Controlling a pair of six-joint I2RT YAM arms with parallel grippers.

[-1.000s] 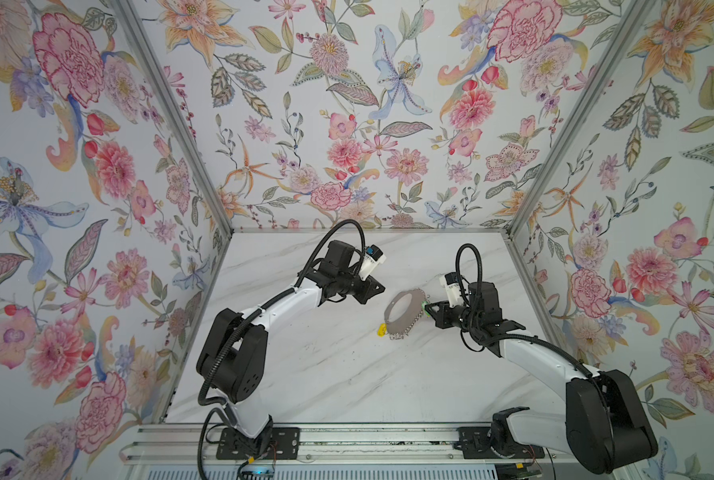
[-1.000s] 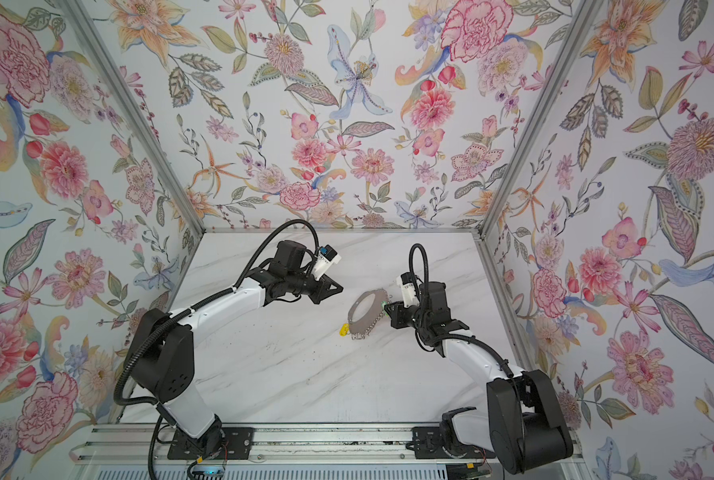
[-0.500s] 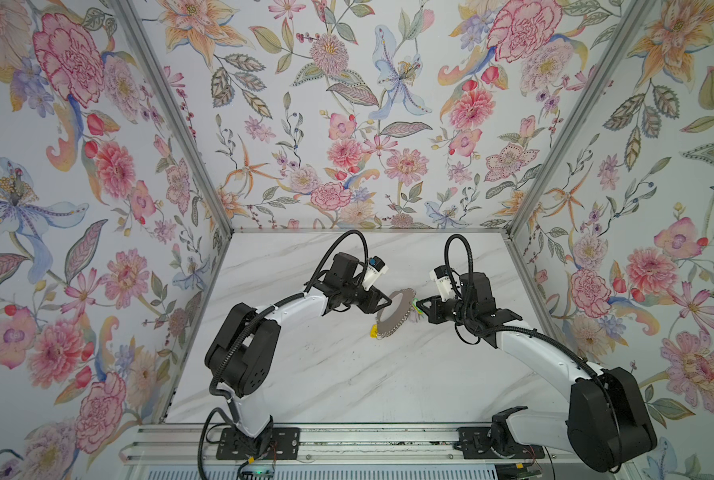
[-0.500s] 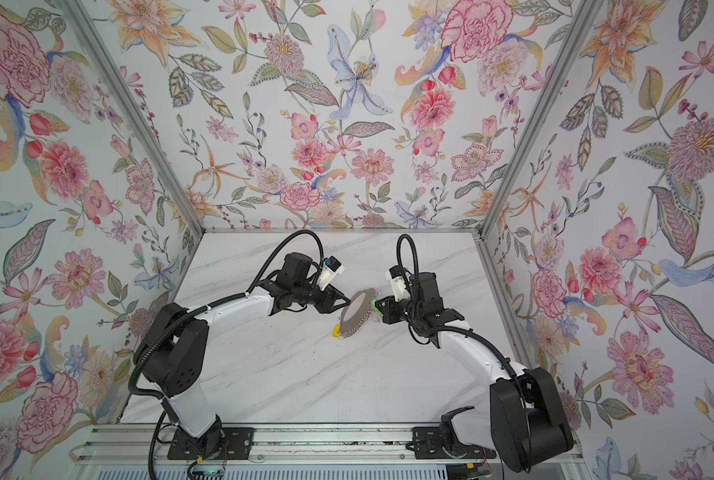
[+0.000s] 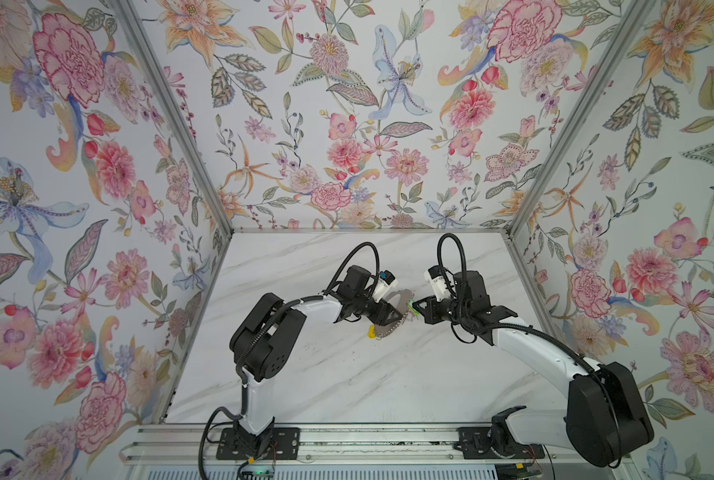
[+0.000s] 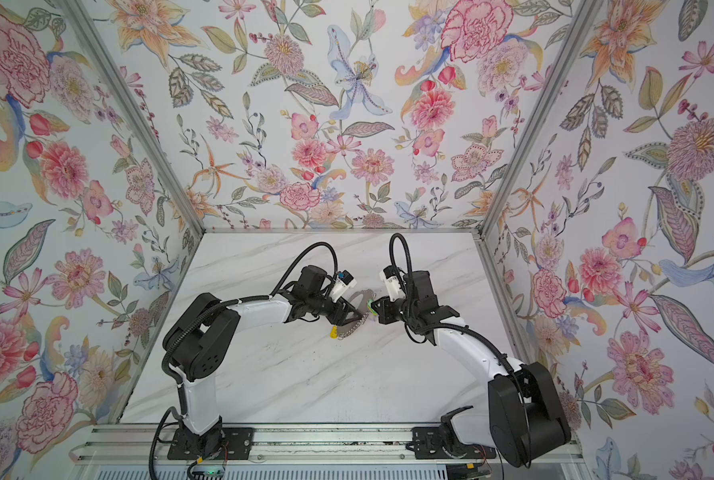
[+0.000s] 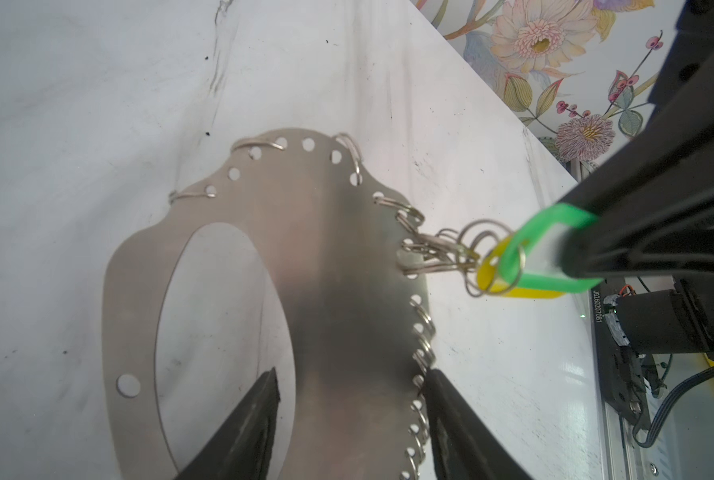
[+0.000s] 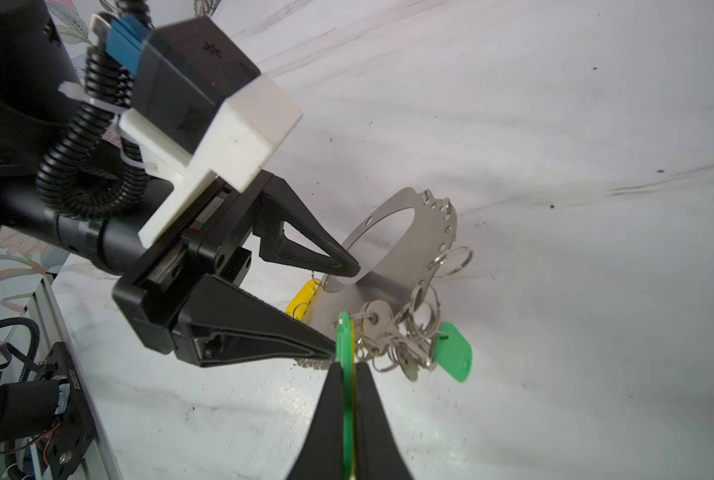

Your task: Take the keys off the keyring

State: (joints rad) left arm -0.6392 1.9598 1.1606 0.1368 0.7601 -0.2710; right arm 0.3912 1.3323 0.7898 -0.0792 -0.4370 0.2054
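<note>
Keyring [image 7: 338, 291] bracing before key pull.
Right jaws pinch green tag [image 5: 411, 309], keyring's 3 o'clock in a top view; left jaws open astride keyring; next: clamp it, tug keys [image 8: 382, 322] free.

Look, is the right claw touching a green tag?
Touching. The right wrist view shows the right claw pinched shut on one green tag.

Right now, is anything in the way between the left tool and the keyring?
Nothing visible does. The left tool stands open astride the keyring, one finger at its central opening, the other at the edge with the wire rings. The right tool, shut on a green tag, sits beyond that edge, not between them.
</note>
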